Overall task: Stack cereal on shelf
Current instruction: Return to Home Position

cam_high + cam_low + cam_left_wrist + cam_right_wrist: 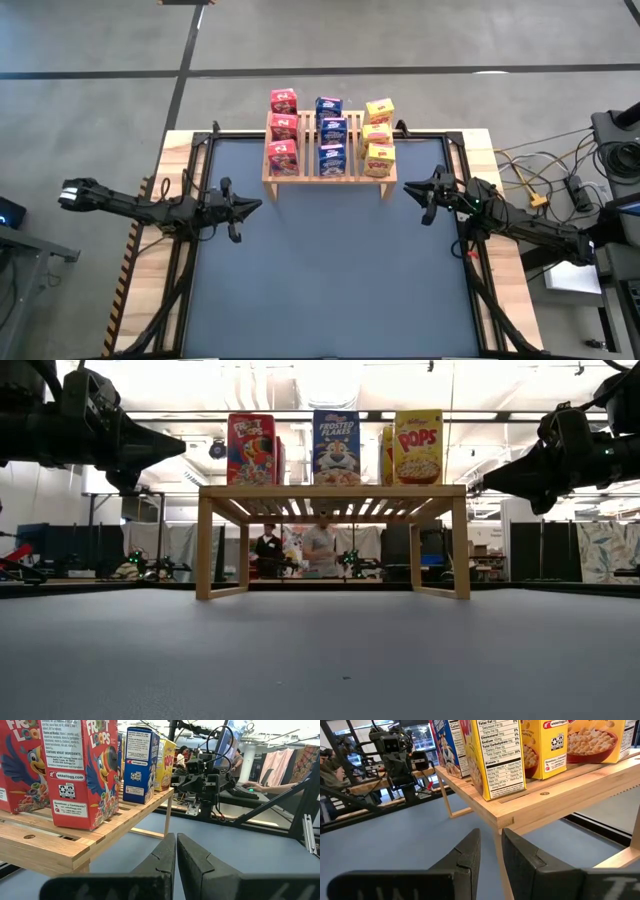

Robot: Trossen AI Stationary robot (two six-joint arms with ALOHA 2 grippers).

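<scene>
Cereal boxes point(330, 135) upright in three rows on shelf point(329, 176): red, blue, yellow. Left gripper point(252, 207) level, off shelf's left front corner, fingers pressed together, empty. Right gripper point(410, 187) level beside shelf's right leg, fingers slightly parted, empty.

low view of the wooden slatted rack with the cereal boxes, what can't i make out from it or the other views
- Low view: only the front red, blue and yellow cereal boxes show whole; they hide the boxes behind them on the light wooden slatted rack.
- High view: box fronts are seen at an angle from above, but most of their print is too small to read.
- Left wrist view: the nearest red boxes are cut by the picture's edge.
- Right wrist view: the yellow boxes are cut likewise.
</scene>
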